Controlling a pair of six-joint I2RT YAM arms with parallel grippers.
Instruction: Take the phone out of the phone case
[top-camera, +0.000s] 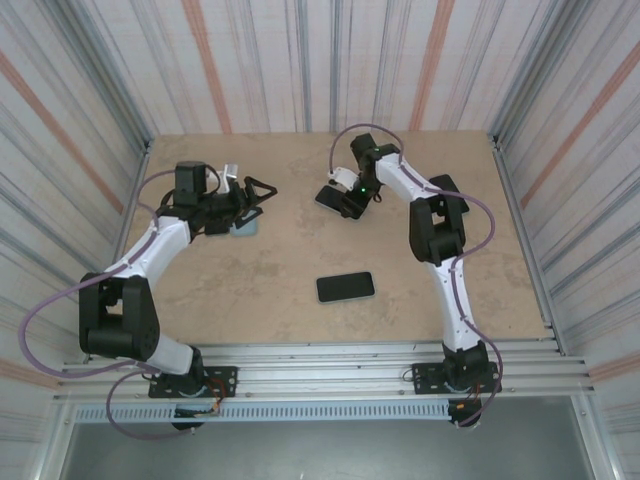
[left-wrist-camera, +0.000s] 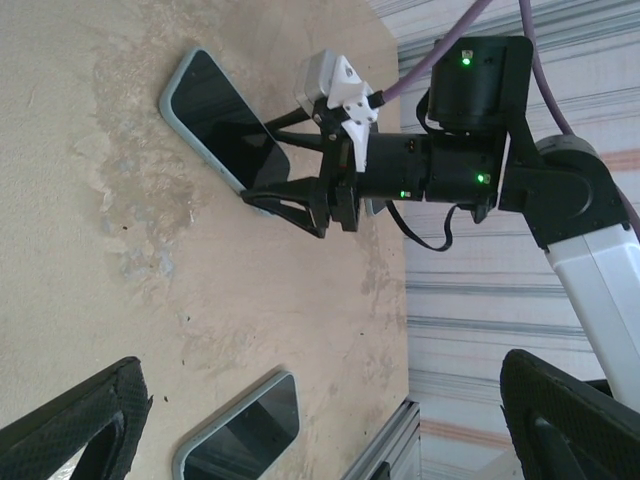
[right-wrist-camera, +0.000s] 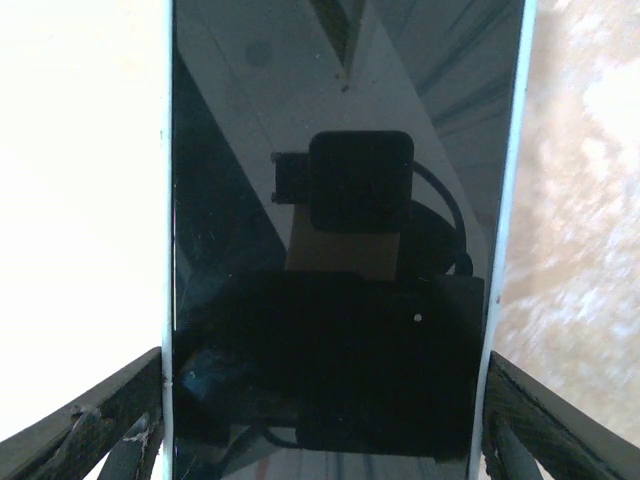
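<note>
A black-screened phone (right-wrist-camera: 340, 150) in a light blue phone case (right-wrist-camera: 511, 200) lies flat on the table at the back middle (top-camera: 335, 198). My right gripper (right-wrist-camera: 325, 420) has a finger pressed against each long side of the case, so it is shut on the cased phone. In the left wrist view the same right gripper (left-wrist-camera: 262, 165) holds the near end of that phone (left-wrist-camera: 220, 115). My left gripper (top-camera: 264, 192) hangs open over the left of the table with nothing between its fingers (left-wrist-camera: 85, 420).
A second dark phone (top-camera: 345, 287) with a pale rim lies in the middle of the table, also at the bottom of the left wrist view (left-wrist-camera: 240, 430). A light blue flat item (top-camera: 243, 228) lies under the left gripper. A dark flat object (top-camera: 447, 188) sits behind the right arm.
</note>
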